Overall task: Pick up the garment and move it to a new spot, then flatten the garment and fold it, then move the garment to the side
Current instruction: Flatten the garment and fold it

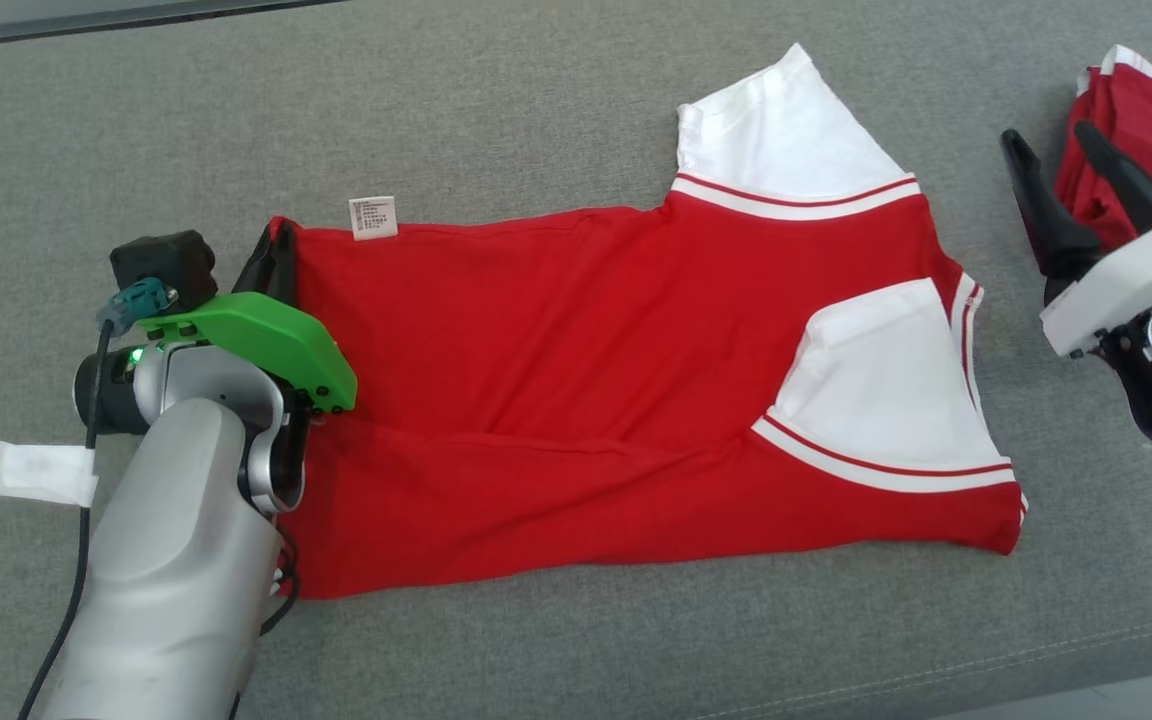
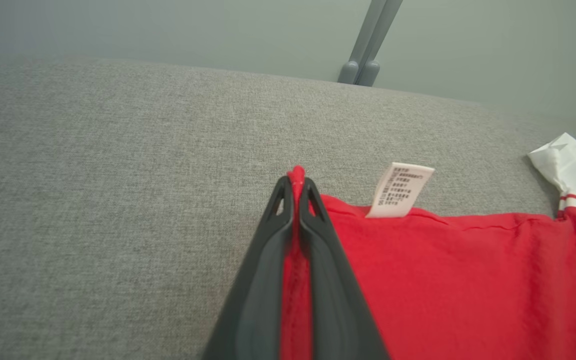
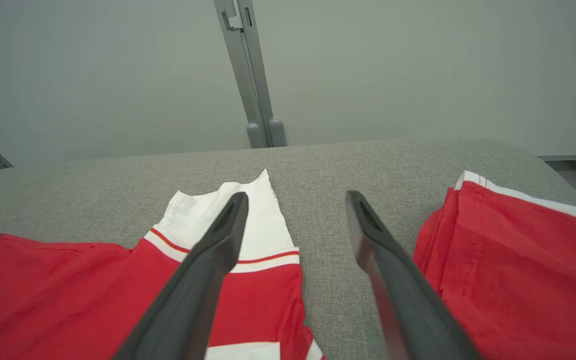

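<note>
Grey woven surface (image 1: 536, 100), pale wall behind. Left gripper (image 2: 296, 181) clamped tight on the garment (image 1: 556, 380) at its left hem corner, red cloth pinched between the fingers. Garment: red tee, white sleeves with red-white striped trim, lying mostly flat mid-surface, one sleeve folded on top, a few creases. White care label (image 1: 373, 218) sticks out near the gripped corner. Right gripper (image 1: 1048, 140) spread wide, empty, by the tee's right edge. Second red garment (image 1: 1146, 120) folded far right.
</note>
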Controlling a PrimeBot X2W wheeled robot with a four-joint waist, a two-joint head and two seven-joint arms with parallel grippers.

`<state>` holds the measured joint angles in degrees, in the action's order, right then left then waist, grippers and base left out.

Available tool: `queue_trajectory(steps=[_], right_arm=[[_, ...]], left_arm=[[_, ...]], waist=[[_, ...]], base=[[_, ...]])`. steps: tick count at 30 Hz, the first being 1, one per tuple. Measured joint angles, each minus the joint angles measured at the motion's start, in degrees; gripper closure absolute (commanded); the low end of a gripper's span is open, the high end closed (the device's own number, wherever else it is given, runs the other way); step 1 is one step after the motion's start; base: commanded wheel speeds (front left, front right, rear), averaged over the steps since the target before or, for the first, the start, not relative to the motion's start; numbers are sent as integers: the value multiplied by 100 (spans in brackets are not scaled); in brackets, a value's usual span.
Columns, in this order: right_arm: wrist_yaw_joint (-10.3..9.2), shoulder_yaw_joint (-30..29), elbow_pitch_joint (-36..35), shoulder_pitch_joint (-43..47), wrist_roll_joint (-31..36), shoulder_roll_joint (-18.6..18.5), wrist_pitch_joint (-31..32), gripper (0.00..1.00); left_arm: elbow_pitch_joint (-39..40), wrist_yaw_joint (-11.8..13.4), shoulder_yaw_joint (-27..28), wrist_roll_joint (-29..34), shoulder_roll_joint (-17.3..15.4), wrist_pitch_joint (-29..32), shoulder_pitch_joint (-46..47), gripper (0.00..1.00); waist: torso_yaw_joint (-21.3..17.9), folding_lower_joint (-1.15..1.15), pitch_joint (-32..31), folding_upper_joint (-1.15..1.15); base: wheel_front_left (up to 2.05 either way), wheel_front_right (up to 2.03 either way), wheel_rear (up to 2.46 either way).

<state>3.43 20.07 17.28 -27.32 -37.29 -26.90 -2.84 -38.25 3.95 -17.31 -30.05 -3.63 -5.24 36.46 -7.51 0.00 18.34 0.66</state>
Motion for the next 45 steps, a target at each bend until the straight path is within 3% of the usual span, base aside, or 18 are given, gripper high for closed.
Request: queue_trajectory(steps=[17,31,45], right_arm=[[7,215,970,-1830,58,-164,1330,0],[-8,268,1856,-2492,292,-145,1551,0],[0,318,2562,-2749,352,-93,1556,0]], left_arm=[[578,-91,-448,63,162,-446,249,100],[723,-140,-823,162,221,-600,420,100],[721,-141,-1066,146,234,-649,444,100]], waist=[[696,0,882,0],[1222,1,1355,0],[1375,0,1414,0]], base=[[0,0,0],[0,0,0],[0,0,0]])
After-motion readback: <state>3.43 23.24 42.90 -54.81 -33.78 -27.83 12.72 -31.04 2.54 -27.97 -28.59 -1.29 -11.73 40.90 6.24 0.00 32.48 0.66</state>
